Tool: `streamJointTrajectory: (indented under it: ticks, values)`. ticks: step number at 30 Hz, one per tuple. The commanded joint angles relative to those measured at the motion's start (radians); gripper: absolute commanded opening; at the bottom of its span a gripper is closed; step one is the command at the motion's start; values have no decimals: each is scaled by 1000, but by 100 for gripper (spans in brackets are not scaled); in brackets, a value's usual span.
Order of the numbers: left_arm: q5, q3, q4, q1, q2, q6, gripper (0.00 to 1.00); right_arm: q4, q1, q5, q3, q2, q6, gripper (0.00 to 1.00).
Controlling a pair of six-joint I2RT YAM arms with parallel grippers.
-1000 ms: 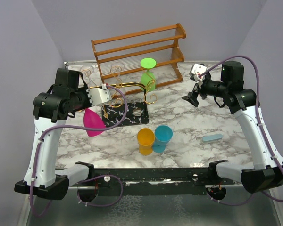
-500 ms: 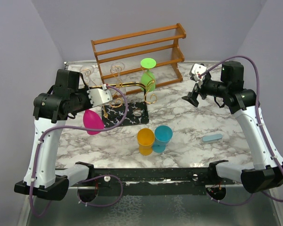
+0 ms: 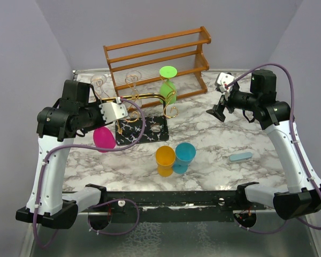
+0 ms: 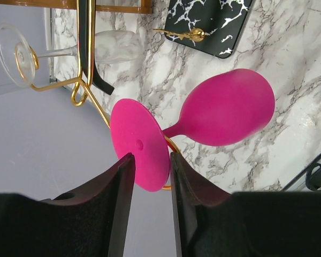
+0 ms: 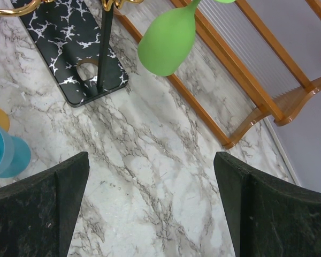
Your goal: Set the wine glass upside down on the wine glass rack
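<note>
Nearest the arm bases, an orange cup [image 3: 165,159] and a teal cup [image 3: 184,156] stand touching at lower centre of the overhead frame. At centre left, the left gripper [image 4: 151,156] has its jaws a little apart with nothing pinched, their tips at the foot of the pink wine glass [image 4: 224,115]. The glass hangs bowl-down from a gold arm of the wine glass rack [image 3: 136,132], low over the marble. Whether its stem sits fully in the wire I cannot tell. If not, a finger catching the foot on the way out could drag it off the arm's open end and drop it. At right, the right gripper [image 5: 151,166] hovers wide open and empty. Farther back hang a green glass [image 5: 168,37] and two clear ones [image 4: 117,47], before the wooden shelf [image 5: 289,104].
</note>
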Motion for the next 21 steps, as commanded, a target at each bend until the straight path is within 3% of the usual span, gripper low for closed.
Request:
streamJointTrajectory:
  ticks: [1,21]
  values:
    - [50,0,-10,-1,-19,-5,37,18,4,21,-16,-15,-15,99]
    - [152,9,-11,-1,-19,-40,48,-103,4,-104,33,57,8,100]
